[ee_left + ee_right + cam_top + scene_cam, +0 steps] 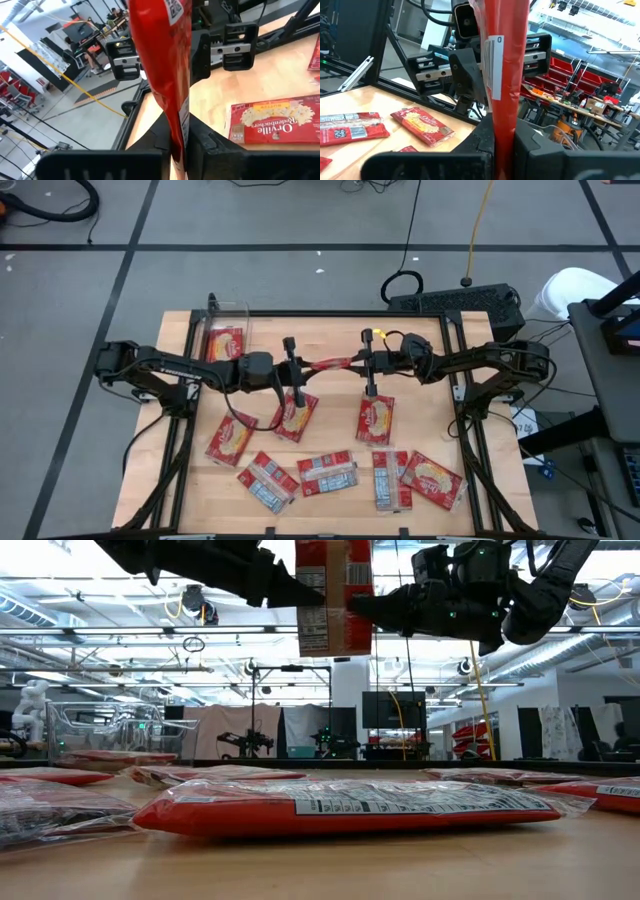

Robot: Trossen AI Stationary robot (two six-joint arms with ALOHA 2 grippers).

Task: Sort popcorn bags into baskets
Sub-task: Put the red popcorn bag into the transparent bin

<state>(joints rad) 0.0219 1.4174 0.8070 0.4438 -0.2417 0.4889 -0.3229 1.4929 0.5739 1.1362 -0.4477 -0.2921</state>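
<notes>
The flat popcorn bag (274, 120) on the table reads "Orville Redenbacher's".

Wooden tabletop (330, 330), light planks, sits inside a black metal frame (468, 442). Grey floor around it with dark tape lines (120, 280). Black keyboard (455, 302) lies just past the tabletop's far right corner; a black cable loop (400, 283) is beside it, and a yellow cable (480, 220) runs across the floor above. White round object (570, 290) at right. Low view: lab room behind, dark monitor (390, 710), ceiling strip lights (80, 580).
</notes>
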